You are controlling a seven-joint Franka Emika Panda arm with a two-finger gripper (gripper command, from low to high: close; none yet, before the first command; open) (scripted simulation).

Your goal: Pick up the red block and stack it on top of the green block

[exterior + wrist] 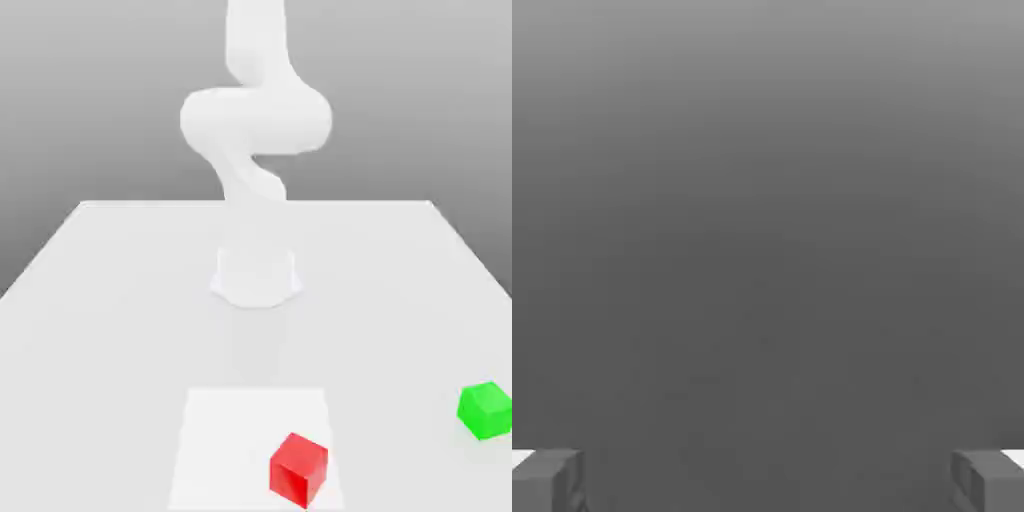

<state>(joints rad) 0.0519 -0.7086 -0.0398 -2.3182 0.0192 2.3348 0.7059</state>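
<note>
The red block (pixel 298 468) is sitting on the white tabletop (pixel 120 300); the green block (pixel 486 409) is lying well apart. The tool (pixel 768 480) is hanging wide open, gripping nothing.

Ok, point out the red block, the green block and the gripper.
red block (pixel 298 468), exterior view, its front corner edge.
green block (pixel 486 409), exterior view, its front faces.
gripper (pixel 768 480), hand view, midway between its open fingertips.

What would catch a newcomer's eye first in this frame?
Two bright cubes stand out on the pale table: the red block on a lighter square patch near the front edge, and the green block apart from it, toward the exterior view's right. Behind them rises the white arm, bent above its round base. In the hand view the gripper is open, with nothing between its fingers.
</note>
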